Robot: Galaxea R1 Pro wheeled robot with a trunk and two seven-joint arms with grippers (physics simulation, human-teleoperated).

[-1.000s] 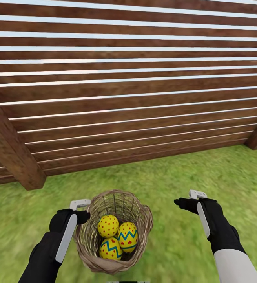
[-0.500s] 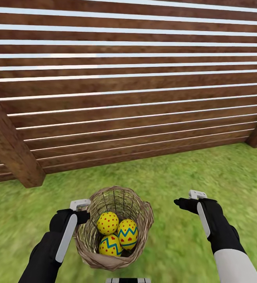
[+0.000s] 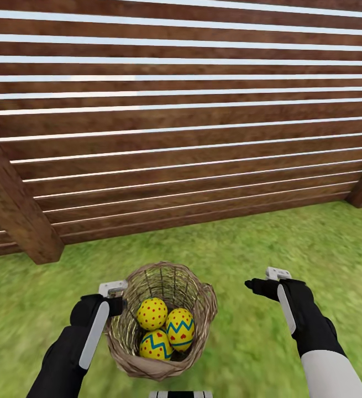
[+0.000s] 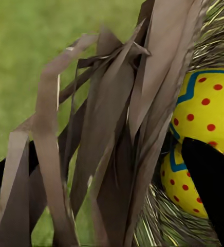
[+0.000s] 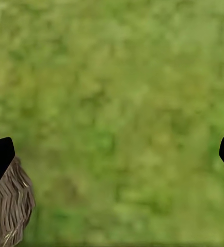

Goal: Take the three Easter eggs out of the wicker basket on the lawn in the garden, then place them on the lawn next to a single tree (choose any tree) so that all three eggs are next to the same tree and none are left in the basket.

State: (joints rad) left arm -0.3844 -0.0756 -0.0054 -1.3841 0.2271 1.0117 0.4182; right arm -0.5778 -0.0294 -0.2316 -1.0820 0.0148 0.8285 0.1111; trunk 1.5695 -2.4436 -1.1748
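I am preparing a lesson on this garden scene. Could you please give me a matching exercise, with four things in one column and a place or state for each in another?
Things:
1. three yellow patterned Easter eggs
2. brown slatted wooden fence
3. left hand
4. right hand

Places:
A. behind the grass
B. over bare green lawn
C. inside the round brown wicker basket
D. at the basket's rim

Pairs: 1-C, 2-A, 3-D, 4-B

Left hand low, right hand wide open, both arms forward.

I see three yellow eggs with blue zigzags and red dots clustered inside the upright round brown wicker basket on mottled green grass.
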